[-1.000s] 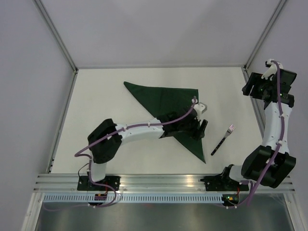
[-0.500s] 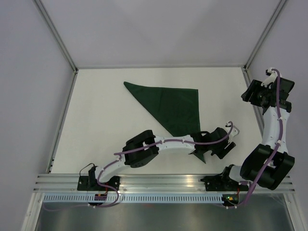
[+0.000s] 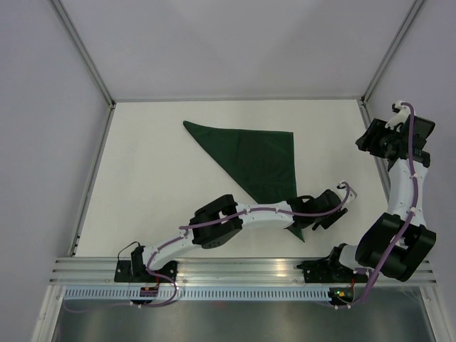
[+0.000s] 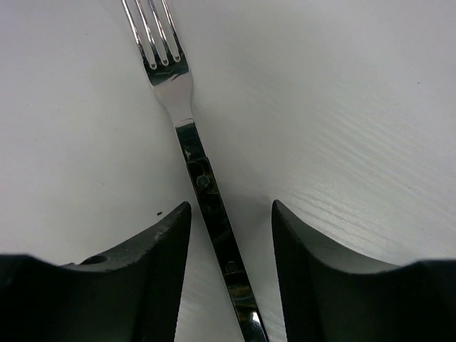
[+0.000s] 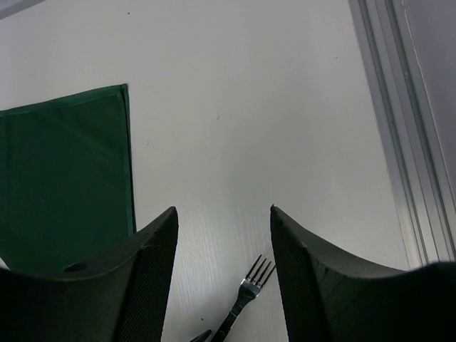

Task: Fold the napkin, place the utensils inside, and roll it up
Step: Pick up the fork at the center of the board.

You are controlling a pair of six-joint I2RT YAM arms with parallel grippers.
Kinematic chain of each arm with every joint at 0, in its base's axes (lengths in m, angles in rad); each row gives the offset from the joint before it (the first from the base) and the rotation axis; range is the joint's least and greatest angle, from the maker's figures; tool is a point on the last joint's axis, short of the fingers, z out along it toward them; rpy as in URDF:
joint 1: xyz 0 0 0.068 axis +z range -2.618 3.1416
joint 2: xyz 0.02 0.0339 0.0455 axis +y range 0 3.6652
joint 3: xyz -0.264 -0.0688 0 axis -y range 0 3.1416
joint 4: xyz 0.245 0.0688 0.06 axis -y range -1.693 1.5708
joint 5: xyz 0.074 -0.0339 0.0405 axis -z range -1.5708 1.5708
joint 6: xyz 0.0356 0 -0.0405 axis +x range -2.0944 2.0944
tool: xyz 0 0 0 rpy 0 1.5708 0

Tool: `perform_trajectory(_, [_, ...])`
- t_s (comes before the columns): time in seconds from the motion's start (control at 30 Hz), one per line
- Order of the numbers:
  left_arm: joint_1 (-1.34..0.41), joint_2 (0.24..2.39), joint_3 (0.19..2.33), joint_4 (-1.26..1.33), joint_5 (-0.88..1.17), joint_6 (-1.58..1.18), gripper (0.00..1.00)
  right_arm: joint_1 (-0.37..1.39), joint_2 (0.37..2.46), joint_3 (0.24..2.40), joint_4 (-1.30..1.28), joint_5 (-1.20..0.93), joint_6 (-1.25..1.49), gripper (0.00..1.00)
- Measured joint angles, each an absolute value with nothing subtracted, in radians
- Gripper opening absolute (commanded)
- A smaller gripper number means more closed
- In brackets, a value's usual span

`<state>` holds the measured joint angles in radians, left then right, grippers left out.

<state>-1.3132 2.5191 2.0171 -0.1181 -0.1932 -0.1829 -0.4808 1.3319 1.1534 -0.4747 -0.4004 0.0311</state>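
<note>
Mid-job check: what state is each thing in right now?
napkin: folded into a triangle, lying flat.
fork: lying flat, not gripped.
left gripper: jaws open, straddling the fork's handle.
right gripper: jaws open, empty, well clear of the fork.

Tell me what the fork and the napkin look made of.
The fork: tines and neck look like polished steel, mirror-bright with reflections; the handle is dark and glossy with two rivet-like dots, plastic or coated metal, cannot tell. The napkin: matte dark green, likely woven cloth, with a stitched hem along its edge.
</note>
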Motion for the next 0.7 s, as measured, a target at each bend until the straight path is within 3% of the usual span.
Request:
perform_trajectory(0.03, [-1.313, 2.523, 2.02, -0.115, -0.2, -0.177, 0.45, -0.481, 1.332, 1.152, -0.475, -0.404, 0.031, 0.59])
perform_trajectory(0.37, [-1.313, 2.547, 2.056, -0.113, -0.208, -0.147, 0.02, -0.481, 1.332, 1.151, -0.474, -0.433, 0.031, 0.57])
perform_trajectory(0.7, [-1.313, 2.547, 2.098, -0.134, -0.208, -0.142, 0.02, -0.481, 1.323, 1.151, -0.474, -0.437, 0.031, 0.56])
